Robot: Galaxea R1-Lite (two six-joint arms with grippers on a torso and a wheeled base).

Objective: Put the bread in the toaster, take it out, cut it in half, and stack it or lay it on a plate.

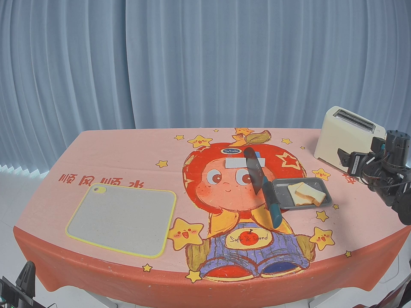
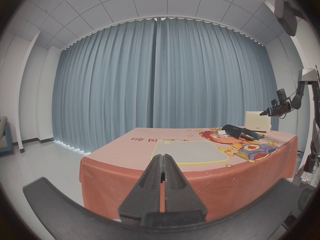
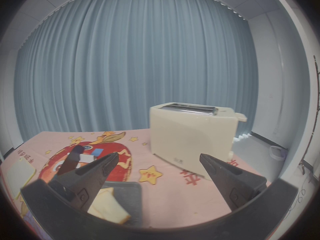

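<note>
Cream-coloured plastic, the boxy two-slot toaster (image 1: 347, 135) stands at the far right of the desk (image 1: 128, 159), which is covered by a salmon-pink cloth printed with a cartoon child and yellow stars. Its slots are unfilled.

Two pale slices of bread (image 1: 306, 193) lie overlapping in a shallow grey rectangular tray (image 1: 325, 189), right of the desk's centre and nearer the front edge than the toaster.

Just beside the tray's left rim lies a kitchen knife (image 1: 262, 180) with a dark blade and a teal handle. Its blade points away from the robot and crosses a small white-and-blue label (image 1: 234, 163) on the cloth.

A grey cutting board with a yellow rim (image 1: 122, 219) lies flat on the left part of the desk, well apart from the tray.

The right end effector (image 3: 158, 156) is held above the desk's right edge, near the toaster and above the tray. Its fingers (image 3: 100, 174) are spread wide and hold nothing.

The left end effector (image 2: 162, 160) is low, off the desk's left front corner. It is clenched with its two fingers pressed together, and it grips nothing.
</note>
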